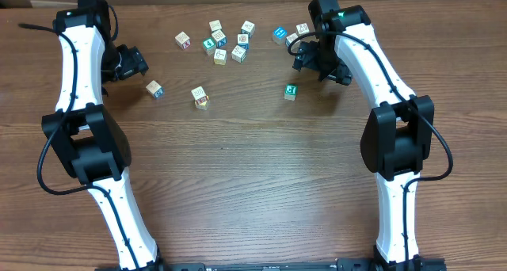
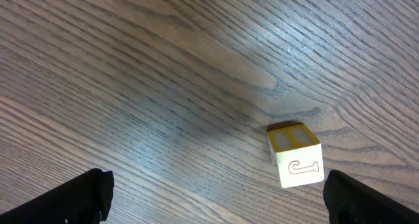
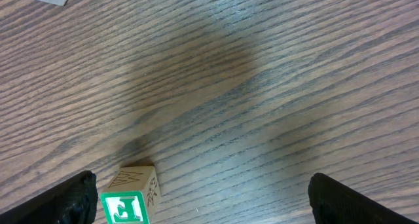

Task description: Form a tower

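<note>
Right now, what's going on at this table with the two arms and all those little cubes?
A two-cube stack shows. Small letter cubes lie scattered on the far part of the table. The left arm hovers with its jaws open beside a yellow-topped cube. The right arm hovers with its jaws open near a green cube. Neither holds anything.

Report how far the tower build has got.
Done: one cube stands on another; the other cubes lie scattered on the table. In hand: nothing; the left claw stands open by a yellow-topped cube, and the right claw stands open by a green-faced cube. Left: the rest of the stacking.
</note>
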Motion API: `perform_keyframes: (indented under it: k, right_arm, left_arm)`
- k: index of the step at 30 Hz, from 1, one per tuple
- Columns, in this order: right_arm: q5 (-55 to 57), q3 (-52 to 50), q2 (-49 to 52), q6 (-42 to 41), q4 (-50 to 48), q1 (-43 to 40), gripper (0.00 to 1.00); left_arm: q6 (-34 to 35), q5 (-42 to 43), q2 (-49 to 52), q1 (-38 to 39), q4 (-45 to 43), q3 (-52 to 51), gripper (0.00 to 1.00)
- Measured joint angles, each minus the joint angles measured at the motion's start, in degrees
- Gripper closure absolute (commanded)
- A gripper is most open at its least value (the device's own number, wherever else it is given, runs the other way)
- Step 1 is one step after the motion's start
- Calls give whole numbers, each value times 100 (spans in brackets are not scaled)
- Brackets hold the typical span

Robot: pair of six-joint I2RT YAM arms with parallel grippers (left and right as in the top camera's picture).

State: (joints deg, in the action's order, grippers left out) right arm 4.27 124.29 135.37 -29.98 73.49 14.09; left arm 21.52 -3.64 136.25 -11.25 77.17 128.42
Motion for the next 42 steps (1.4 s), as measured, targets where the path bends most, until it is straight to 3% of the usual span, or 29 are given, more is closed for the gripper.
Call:
perform_keyframes:
  k: [21, 33, 35, 36, 42]
  right_arm:
    - [0, 0, 0, 0, 0, 0, 0]
    - [0, 0, 0, -2, 0, 0, 0]
    - [0, 0, 0, 0, 0, -2, 0]
    - [0, 0, 0, 2, 2, -2, 0]
    - [0, 0, 0, -2, 0, 0, 0]
  left_arm:
    - [85, 87, 0, 0, -63, 0, 1]
    - [68, 935, 0, 0, 127, 0, 0]
    - [-24, 1226, 0, 0, 127, 2, 10]
    - [-90, 1381, 0, 0, 127, 15, 10]
    - [-332, 2096, 0, 0, 358, 466, 5]
